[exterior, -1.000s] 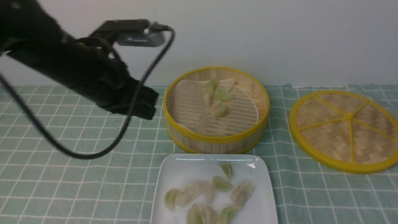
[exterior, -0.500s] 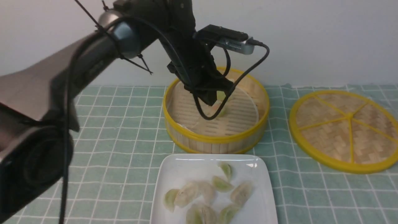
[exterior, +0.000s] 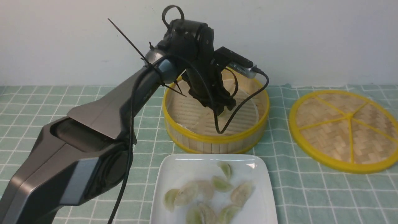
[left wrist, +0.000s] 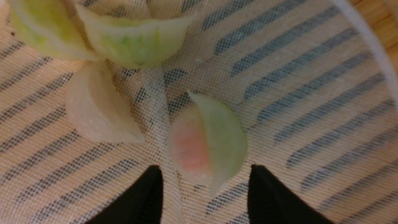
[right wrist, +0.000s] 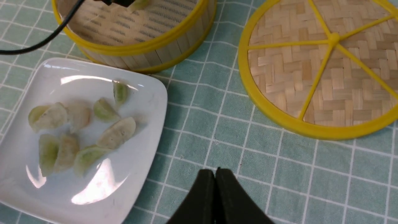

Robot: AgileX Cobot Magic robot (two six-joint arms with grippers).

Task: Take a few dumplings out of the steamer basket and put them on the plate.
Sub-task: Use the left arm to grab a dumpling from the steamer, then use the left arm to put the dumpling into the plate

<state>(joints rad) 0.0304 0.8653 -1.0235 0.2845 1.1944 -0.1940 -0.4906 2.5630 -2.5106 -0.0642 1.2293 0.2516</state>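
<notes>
The steamer basket [exterior: 214, 140] stands behind the plate [exterior: 266, 189]. My left gripper [exterior: 222, 109] reaches down into it and is open. In the left wrist view its two black fingertips [left wrist: 155, 179] stand apart on either side of the near end of a dumpling with a pinkish centre [left wrist: 208, 143], which lies on the liner, unheld. A whitish dumpling [left wrist: 96, 115] and two green ones [left wrist: 133, 40] lie beyond. Several dumplings [exterior: 214, 193] rest on the plate [right wrist: 93, 193]. My right gripper [right wrist: 215, 170] is shut and empty over the cloth beside the plate.
The flat woven lid [exterior: 345, 130] lies to the right of the basket on the green checked cloth [exterior: 62, 124]. The left arm's cable [exterior: 236, 105] loops down into the basket. A pale wall runs behind the table.
My left arm has swung from the left side across into the basket and lowered over the dumplings. Its jaws have opened. The right gripper stays shut.
</notes>
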